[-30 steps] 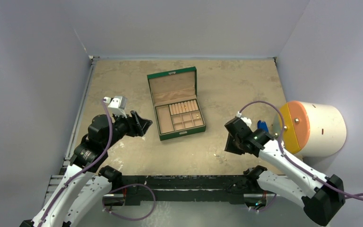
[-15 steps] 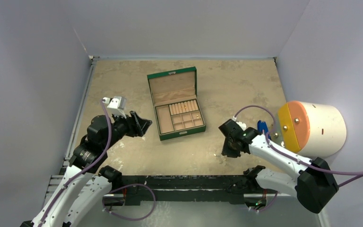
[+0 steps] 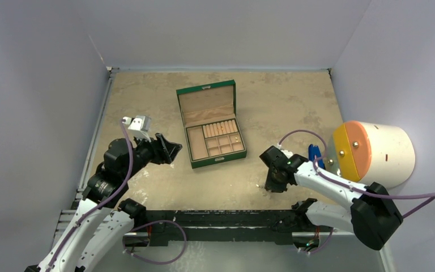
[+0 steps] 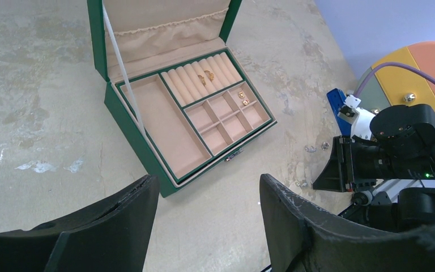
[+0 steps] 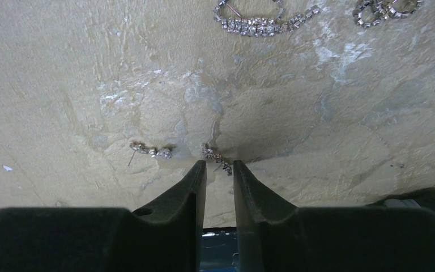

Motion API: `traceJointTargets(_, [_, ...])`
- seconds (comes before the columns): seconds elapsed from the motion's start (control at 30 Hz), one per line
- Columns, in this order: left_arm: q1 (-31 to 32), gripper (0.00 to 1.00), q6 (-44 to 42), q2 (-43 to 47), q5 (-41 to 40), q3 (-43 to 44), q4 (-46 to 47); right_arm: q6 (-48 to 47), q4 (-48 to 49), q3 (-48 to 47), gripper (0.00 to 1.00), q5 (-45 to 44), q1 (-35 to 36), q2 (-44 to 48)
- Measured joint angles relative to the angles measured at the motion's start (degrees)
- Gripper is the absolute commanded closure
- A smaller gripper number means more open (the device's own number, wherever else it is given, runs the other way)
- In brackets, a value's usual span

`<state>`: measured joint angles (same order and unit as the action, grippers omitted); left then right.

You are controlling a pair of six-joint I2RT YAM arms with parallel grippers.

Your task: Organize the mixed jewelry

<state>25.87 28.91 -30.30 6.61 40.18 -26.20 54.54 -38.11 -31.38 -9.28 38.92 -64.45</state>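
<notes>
The green jewelry box (image 3: 210, 124) lies open mid-table; gold pieces sit in its ring rolls (image 4: 207, 75) and a small compartment (image 4: 242, 97). Loose silvery jewelry lies on the table at the right: a stud earring (image 5: 217, 157) right at my right gripper's tips, another stud (image 5: 152, 151) to its left, a sparkly hoop (image 5: 257, 20) and a further piece (image 5: 385, 8) beyond. My right gripper (image 5: 220, 164) points down at the table (image 3: 271, 184), jaws a narrow gap apart with the earring's end between the tips. My left gripper (image 4: 209, 192) hovers wide open and empty left of the box (image 3: 173, 150).
A blue clip-like tool (image 3: 314, 152) lies right of the right wrist. A white cylinder with an orange and yellow face (image 3: 374, 153) stands at the right wall. Grey walls enclose the table; the metal rail (image 3: 215, 218) runs along the near edge.
My right arm has lowered its gripper onto the loose jewelry near the front edge. The left arm has not moved.
</notes>
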Motion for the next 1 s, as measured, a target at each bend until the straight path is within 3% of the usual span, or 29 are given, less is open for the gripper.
traceJointTargets(0.63, [0.00,0.35,0.00,0.33,0.00,0.00,0.00,0.98,1.55,0.55,0.91,0.02,1.99,-1.16])
traceJointTargets(1.0, [0.00,0.34,0.00,0.33,0.00,0.00,0.00,1.14,-0.35,-1.42,0.94,-0.39,2.71,-0.72])
